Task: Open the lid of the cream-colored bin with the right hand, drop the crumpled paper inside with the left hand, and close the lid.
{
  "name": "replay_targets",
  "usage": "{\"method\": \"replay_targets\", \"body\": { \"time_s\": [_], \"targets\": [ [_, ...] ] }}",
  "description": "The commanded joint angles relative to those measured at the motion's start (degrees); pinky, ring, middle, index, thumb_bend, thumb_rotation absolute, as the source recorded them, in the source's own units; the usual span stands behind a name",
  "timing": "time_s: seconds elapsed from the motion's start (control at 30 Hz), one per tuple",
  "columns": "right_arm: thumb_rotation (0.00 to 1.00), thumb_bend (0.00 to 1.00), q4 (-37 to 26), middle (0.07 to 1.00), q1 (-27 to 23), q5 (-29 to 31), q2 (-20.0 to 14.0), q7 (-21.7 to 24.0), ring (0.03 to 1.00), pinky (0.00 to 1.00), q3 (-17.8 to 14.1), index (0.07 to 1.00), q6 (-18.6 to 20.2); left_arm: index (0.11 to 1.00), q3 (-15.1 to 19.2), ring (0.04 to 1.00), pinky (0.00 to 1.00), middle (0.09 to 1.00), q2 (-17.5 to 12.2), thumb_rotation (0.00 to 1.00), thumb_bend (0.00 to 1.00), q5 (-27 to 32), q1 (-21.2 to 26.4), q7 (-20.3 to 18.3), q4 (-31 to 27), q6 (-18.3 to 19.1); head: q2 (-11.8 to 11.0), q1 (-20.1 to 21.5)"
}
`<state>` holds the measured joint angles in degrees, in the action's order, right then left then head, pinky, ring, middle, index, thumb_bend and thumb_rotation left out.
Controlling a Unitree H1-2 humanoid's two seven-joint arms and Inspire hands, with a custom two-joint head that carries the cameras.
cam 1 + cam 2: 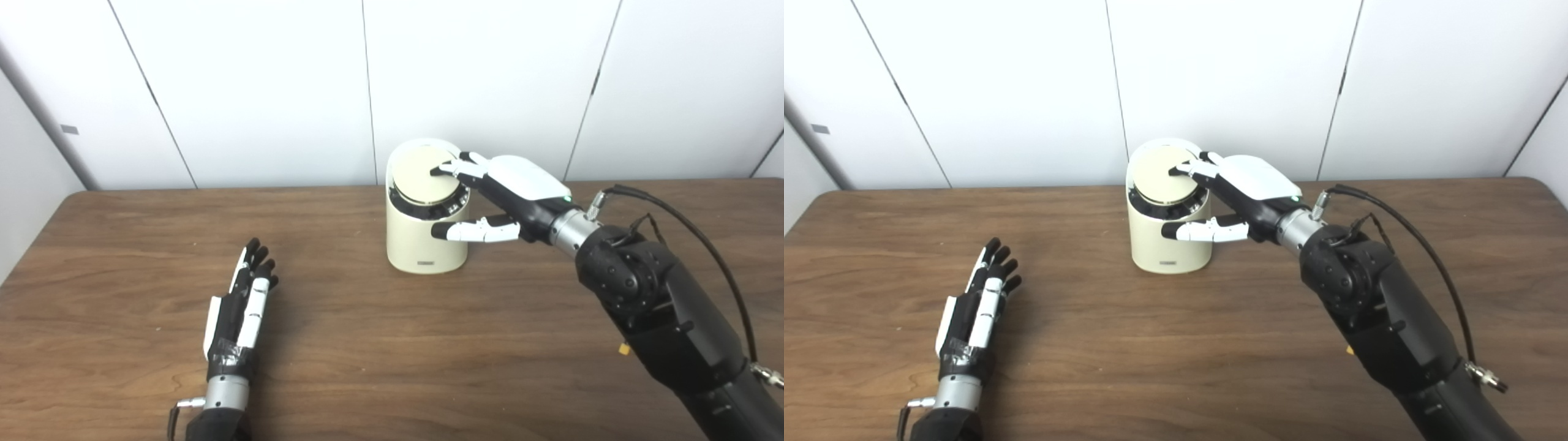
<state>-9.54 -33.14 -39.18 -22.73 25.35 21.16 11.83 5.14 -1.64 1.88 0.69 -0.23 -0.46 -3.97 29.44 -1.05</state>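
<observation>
Starting at your left, the black-and-white left hand (pixel 240 306) lies low over the brown wood-grain table (pixel 380 343), fingers stretched out straight and close together, holding nothing (no crumpled paper shows anywhere in either view). It sits well apart from the bin, toward the near left of the tabletop.

Moving right, the cream-colored cylindrical bin (pixel 424 236) stands upright near the far edge of the table, in front of the white panelled wall (pixel 478 79). Its round, tilted cream lid (pixel 424 176) sits inside a dark ring and looks down in place. A small label low on the bin's front is too small to read.

Further right, your right hand (pixel 499 199) reaches in from the bin's right side. Its fingertips (pixel 446 169) rest on top of the lid near the right rim, while the thumb extends across the bin's front wall below the ring. The hand is spread around the bin's top, not clamped on it.
</observation>
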Motion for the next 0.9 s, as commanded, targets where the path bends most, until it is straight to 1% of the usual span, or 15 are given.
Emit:
{"method": "replay_targets", "body": {
  "time_s": [0.0,0.07,0.13,0.23,0.33,0.4,0.47,0.63,0.77,0.87],
  "targets": [
    [0.95,0.58,-0.8,0.919,-1.1,-0.3,-0.4,0.3,1.000,0.98,0.2,0.890,-1.8,1.000,-1.6,0.972,0.99,0.989,2.0,0.84,0.47,-0.3,-2.0,0.3,2.9,-0.3,0.0,-0.1],
    [0.96,0.58,-0.7,0.920,-1.0,-0.4,-0.4,0.4,1.000,0.99,0.2,0.892,-2.1,1.000,-2.2,0.974,1.00,0.987,1.6,0.88,0.46,-2.3,-2.0,0.8,2.7,0.0,0.2,-0.3],
    [0.96,0.58,-0.7,0.921,-0.9,-0.4,-0.3,0.6,1.000,0.99,0.1,0.893,-2.2,1.000,-2.6,0.975,1.00,0.985,1.4,0.94,0.46,-3.7,-2.1,1.1,2.5,0.3,0.3,-0.3],
    [0.94,0.57,-0.8,0.927,-0.8,-0.8,-0.4,1.1,1.000,1.00,0.3,0.896,-2.0,1.000,-2.6,0.992,1.00,0.994,1.5,0.97,0.45,-3.2,-2.0,1.2,2.6,0.4,0.3,-0.5],
    [0.95,0.58,-1.0,0.933,-0.5,-1.3,-0.6,1.6,1.000,1.00,0.6,0.899,-1.8,1.000,-2.4,1.000,1.00,1.000,1.8,0.99,0.45,-2.4,-2.0,1.1,2.3,1.0,0.4,-0.6],
    [0.96,0.59,-1.1,0.937,-0.4,-1.7,-0.7,1.8,1.000,1.00,0.8,0.900,-1.9,1.000,-2.3,1.000,1.00,1.000,2.1,0.98,0.45,-1.9,-2.0,1.2,2.0,1.4,0.5,-0.7],
    [0.96,0.59,-1.2,0.939,-0.1,-2.1,-0.8,1.8,1.000,1.00,0.9,0.901,-2.2,1.000,-2.4,1.000,1.00,1.000,2.0,1.00,0.45,-1.9,-2.1,1.1,1.8,1.6,0.8,-0.8],
    [0.96,0.59,-1.9,0.932,0.5,-7.2,-1.3,2.6,1.000,1.00,2.6,0.893,-1.5,1.000,-2.3,1.000,1.00,1.000,2.0,1.00,0.45,-1.4,-2.2,0.9,2.0,1.2,0.9,-0.9],
    [0.94,0.59,-2.2,0.932,1.1,-9.2,-1.5,3.5,1.000,1.00,3.1,0.894,-1.4,1.000,-2.1,0.996,1.00,1.000,2.4,1.00,0.46,-1.1,-2.3,1.2,1.4,1.8,1.1,-1.2],
    [0.98,0.60,-2.4,0.944,1.1,-10.1,-1.8,4.7,1.000,0.99,3.5,0.907,-1.7,1.000,-1.9,0.997,1.00,1.000,2.8,0.99,0.45,0.0,-2.4,1.0,1.2,1.6,1.1,-1.4]
  ]
}}
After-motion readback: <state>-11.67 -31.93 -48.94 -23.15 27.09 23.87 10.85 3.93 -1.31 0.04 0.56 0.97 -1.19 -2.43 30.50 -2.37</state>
